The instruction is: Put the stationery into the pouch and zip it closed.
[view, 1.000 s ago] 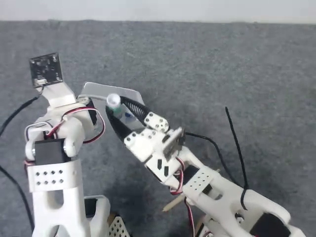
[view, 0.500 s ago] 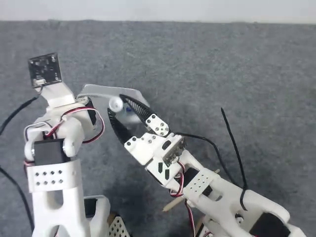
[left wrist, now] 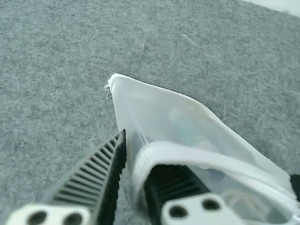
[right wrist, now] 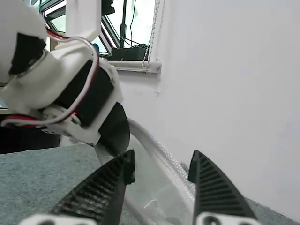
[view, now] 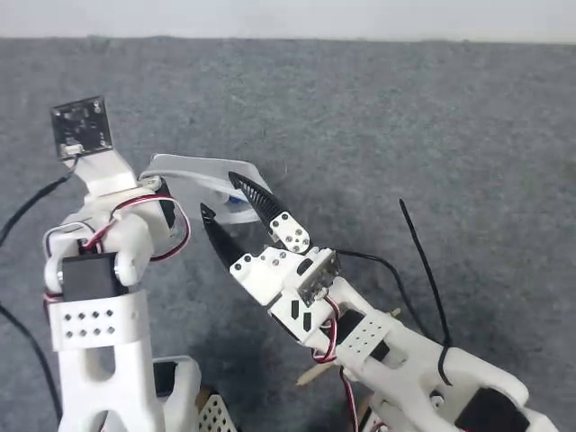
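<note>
- High view gives us the grey worktop (view: 405, 108), which carries everything in play.
- Toward its left side sits the translucent pouch (view: 193, 171), its mouth propped open and unzipped. We judge the filling close to done, with the whole zipping left.
- Our left hand (left wrist: 133, 154) is clamped on the pouch rim, one jaw inside and one outside, holding the mouth up.
- Our right hand (view: 219, 193) is spread wide at that mouth and grips nothing.
- A blue-and-white stationery piece (view: 236, 210) shows through the pouch wall, seemingly inside.
</note>
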